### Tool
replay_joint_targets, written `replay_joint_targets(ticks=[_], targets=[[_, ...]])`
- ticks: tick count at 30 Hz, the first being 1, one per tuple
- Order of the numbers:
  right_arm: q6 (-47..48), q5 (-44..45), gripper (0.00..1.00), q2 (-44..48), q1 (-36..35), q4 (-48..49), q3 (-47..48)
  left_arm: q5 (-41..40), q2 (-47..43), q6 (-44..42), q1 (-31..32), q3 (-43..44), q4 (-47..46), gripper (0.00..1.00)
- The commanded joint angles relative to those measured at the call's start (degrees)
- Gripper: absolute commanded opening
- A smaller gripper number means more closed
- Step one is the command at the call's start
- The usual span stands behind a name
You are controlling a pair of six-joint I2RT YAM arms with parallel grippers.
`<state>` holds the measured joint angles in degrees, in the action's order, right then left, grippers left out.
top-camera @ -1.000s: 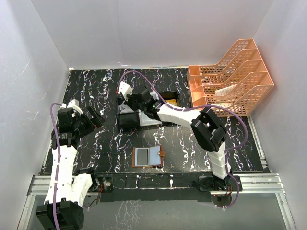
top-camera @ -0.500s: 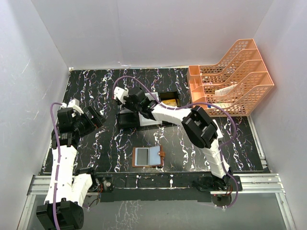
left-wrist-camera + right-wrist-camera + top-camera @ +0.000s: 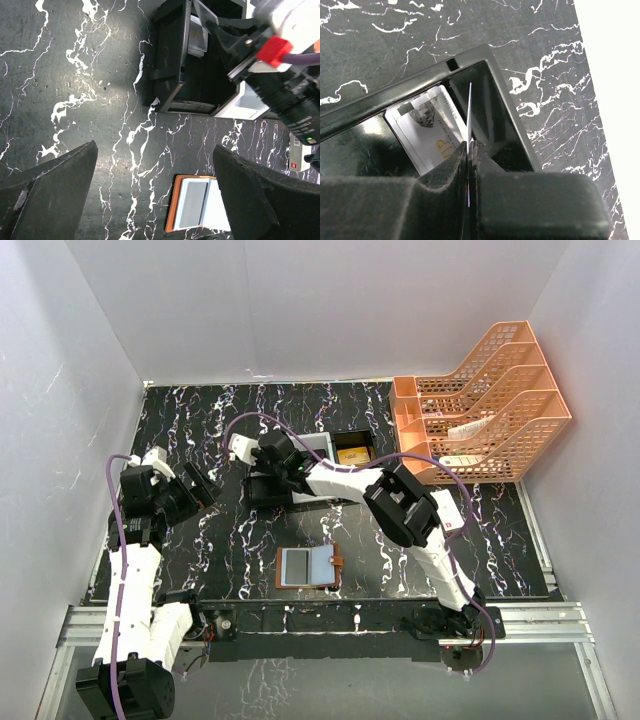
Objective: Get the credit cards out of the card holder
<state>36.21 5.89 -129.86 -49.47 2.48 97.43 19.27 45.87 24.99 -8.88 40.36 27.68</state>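
The brown card holder (image 3: 311,567) lies open on the table near the front edge, with a grey-blue credit card (image 3: 296,565) in its left pocket; both show in the left wrist view, the holder (image 3: 172,210) and the card (image 3: 194,204). My right gripper (image 3: 263,453) is shut on a thin card (image 3: 470,112) seen edge-on, held upright over the left compartment of the black tray (image 3: 510,125). Another pale card (image 3: 431,129) lies in that tray. My left gripper (image 3: 194,484) is open and empty, above the table to the left of the holder (image 3: 155,150).
The black-and-white compartment tray (image 3: 262,490) sits mid-table, with a gold block (image 3: 352,454) at its right. A white box with a red mark (image 3: 453,517) lies to the right. Orange stacked file trays (image 3: 490,400) fill the back right corner. White walls enclose the table.
My right gripper has moved left across the tray with the card pinched in it. The left arm and the card holder have not moved.
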Motion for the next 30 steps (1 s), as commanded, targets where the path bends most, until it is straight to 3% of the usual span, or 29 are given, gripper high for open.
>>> replay_joint_targets(ticks=[1, 12, 30], targets=[[3.59, 3.7, 0.05, -1.17, -0.87, 3.98, 2.74, 1.56, -1.13, -0.91, -0.28, -0.13, -0.57, 0.99], [4.64, 2.7, 0.22, -0.62, -1.85, 5.6, 0.56, 2.02, -1.39, -1.0, -0.27, -0.3, -1.07, 0.99], [4.22, 3.77, 0.37, -0.54, -2.38, 5.57, -0.76, 3.22, -1.31, -1.18, -0.27, -0.67, -1.67, 0.99]])
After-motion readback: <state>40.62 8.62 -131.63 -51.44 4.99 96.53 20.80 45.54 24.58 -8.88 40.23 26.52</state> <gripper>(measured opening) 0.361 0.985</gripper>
